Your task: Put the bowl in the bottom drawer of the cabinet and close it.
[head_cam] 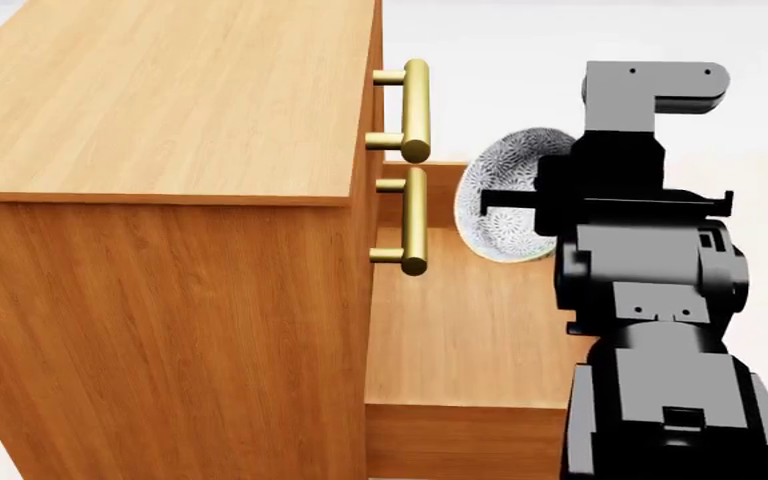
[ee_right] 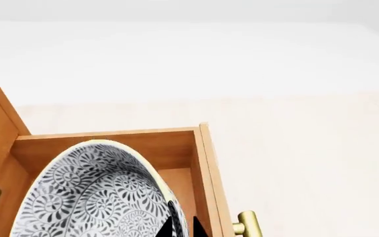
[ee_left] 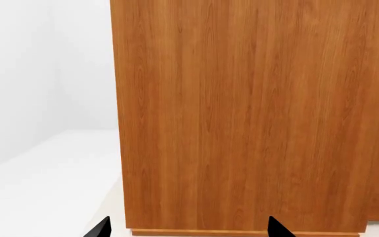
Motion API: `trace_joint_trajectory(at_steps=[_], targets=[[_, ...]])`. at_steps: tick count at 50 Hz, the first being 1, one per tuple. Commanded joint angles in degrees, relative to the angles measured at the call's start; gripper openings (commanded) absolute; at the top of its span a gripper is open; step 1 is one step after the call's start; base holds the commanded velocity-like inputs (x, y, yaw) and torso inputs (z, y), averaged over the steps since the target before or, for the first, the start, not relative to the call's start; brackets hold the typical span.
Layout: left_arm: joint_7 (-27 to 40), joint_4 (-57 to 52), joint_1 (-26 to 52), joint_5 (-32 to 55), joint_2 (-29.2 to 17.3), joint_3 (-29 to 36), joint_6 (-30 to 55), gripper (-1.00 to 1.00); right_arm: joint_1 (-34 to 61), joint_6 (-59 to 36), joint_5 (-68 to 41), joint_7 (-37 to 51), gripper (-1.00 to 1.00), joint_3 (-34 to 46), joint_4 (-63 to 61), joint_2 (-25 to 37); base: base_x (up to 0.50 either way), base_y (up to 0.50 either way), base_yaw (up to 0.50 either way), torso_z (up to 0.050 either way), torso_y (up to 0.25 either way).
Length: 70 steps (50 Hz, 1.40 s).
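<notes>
We see the right gripper (ee_right: pixel 179 228) clamped on the bowl (head_cam: pixel 511 200) rim, bowl tilted over the open bottom drawer (head_cam: pixel 471 340), at 3 o'clock of the cabinet (head_cam: pixel 157 250). We should lower first, then release. Left gripper (ee_left: pixel 186 229) jaws apart, empty.

Right arm (head_cam: pixel 651 300): dark grey links fill the right side of the head view, forearm reaching up the frame. Right gripper (ee_right: pixel 181 228): black fingertips at the bottom edge, close together. Left gripper (ee_left: pixel 188 228): two black fingertips at bottom centre, spread wide apart.
</notes>
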<state>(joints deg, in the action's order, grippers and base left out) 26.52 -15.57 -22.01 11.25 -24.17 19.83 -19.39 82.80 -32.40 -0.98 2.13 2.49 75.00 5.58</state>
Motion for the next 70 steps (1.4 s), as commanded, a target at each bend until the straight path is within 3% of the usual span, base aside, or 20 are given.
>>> trace_joint_trajectory(at_steps=[1,70], targets=[[0.20,-0.30,-0.03,0.00,-0.20,0.10,0.09,1.00,-0.62,-0.57,0.38,-0.98,-1.00,-0.88,-0.03,-0.32,0.00,0.00,0.00,0.000,0.000],[1.01,-0.51,0.15,0.04,-0.92,0.83,-0.27,1.00,-4.06,-5.85,0.41,-6.65,-1.00,-5.66,-0.03,-1.24,0.00,0.00,0.00,0.000,0.000]])
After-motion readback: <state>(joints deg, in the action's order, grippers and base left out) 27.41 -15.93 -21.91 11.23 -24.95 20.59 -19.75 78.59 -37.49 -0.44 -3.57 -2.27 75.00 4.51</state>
